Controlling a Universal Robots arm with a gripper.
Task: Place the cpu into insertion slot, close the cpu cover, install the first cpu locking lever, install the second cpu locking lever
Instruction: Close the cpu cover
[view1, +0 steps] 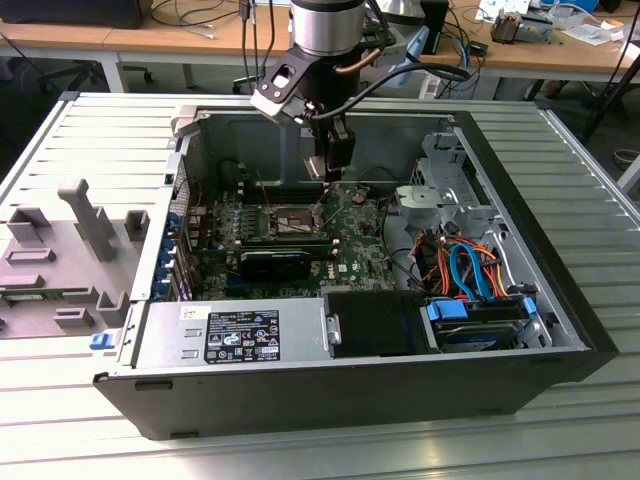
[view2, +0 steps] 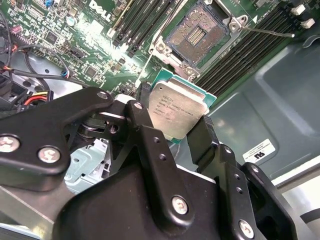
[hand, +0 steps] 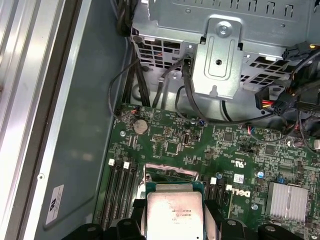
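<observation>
Ribbed metal tabletop (view1: 80, 140) carries an open computer case (view1: 560, 300), with wooden desks (view1: 180, 38) behind it. I read the gripper (view2: 172, 127) as closed on the cpu (view2: 177, 106). In the second wrist view, two black fingers (view2: 141, 116) clamp opposite edges of the chip. Its silver top faces the camera and its green rim shows around the metal.

The cpu hangs clear of the insertion slot (view2: 197, 34) and does not touch it. The slot's dark contact field is exposed inside its silvery rim. One thin metal lever (view2: 270, 31) juts out from the slot's edge, across the long black memory slots (view2: 250, 55) beside it.

The green board (hand: 200, 150) surrounds the slot.

In the exterior view, I see the gripper inside the case, above the slot and slightly to the exterior view's right of it. A silver drive cage (view1: 450, 190) sits farther to the exterior view's right of the slot. A grey moulded fixture (view1: 60, 250) lies well to the exterior view's left of the slot, outside the case.
</observation>
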